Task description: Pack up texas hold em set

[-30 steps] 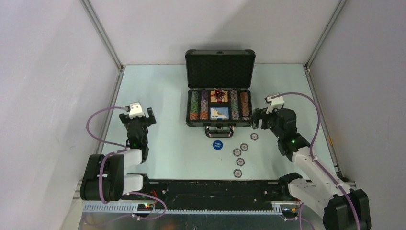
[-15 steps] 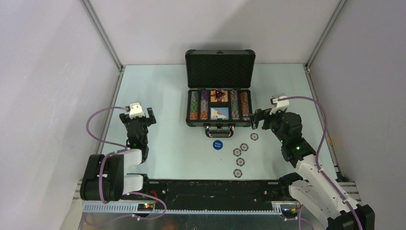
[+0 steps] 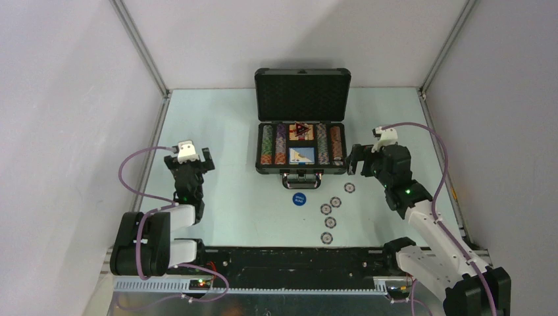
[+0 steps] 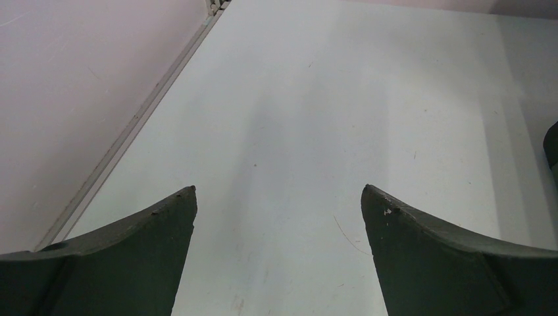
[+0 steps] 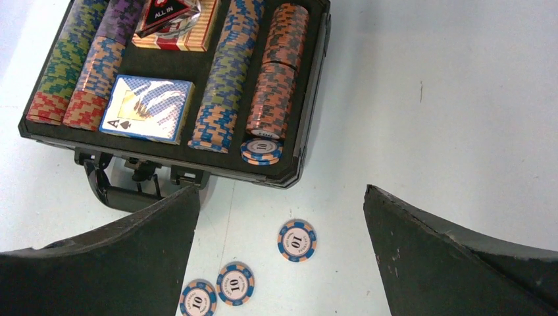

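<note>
Packing under way: the right gripper [image 5: 281,189] hovers by the front right corner of the dark grey hard briefcase [image 3: 302,94], which stands open at the table's centre back, lid upright and chip rows inside. Five small blue-edged striped poker chips [image 5: 297,240] and a round blue button [image 3: 299,199] lie loose on the pale table [image 3: 217,131] in front of it. The nearest chip looks the likely target. A straight descent to the tabletop, fingers straddling its rim, should serve best. Both grippers are spread wide and hold nothing. The left gripper [image 4: 278,189] hangs over the table's left side, well apart from the set.
</note>
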You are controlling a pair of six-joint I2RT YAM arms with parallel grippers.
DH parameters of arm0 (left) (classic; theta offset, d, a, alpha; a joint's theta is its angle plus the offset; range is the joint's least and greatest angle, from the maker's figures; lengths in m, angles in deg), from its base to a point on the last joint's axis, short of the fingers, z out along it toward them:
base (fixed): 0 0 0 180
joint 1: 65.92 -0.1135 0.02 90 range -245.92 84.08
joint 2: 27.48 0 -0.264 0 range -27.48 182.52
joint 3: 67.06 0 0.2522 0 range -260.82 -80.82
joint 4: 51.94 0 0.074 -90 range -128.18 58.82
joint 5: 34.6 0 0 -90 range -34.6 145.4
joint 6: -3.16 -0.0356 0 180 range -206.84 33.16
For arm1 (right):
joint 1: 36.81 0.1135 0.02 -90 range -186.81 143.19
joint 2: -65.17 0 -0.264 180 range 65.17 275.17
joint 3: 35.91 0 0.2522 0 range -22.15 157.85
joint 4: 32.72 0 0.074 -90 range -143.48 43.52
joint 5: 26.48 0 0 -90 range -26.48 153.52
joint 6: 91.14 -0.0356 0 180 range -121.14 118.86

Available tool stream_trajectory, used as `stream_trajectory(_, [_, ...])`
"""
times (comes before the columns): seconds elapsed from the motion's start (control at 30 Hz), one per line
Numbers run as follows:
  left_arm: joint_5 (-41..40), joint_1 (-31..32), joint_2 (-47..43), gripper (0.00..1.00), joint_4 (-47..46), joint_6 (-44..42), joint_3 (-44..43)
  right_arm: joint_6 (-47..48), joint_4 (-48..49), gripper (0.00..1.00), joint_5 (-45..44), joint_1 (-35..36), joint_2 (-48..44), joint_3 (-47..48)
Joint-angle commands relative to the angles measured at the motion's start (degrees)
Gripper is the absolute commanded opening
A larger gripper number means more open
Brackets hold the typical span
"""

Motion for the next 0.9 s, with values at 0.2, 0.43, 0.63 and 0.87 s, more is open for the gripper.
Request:
stream_trajectory(0.2, [-0.18,-0.56,-0.27,1.0,-3.21,0.53,-0.11,2.26,-1.68,1.0,10.9,-13.64,-4.58,3.6])
stream_trajectory(0.43, [-0.2,-0.56,-0.26,1.0,-3.19,0.52,-0.1,5.06,-2.62,0.99,28.67,-35.56,-2.35,4.41])
stream_trajectory(0.63, [-0.21,-0.56,-0.27,1.0,-3.21,0.56,-0.13,7.55,-2.56,0.99,48.39,-53.02,6.5,7.31])
stream_trajectory(0.87, [-0.23,-0.56,-0.27,1.0,-3.21,0.51,-0.14,15.78,-9.63,0.99,50.75,-60.74,7.9,11.28])
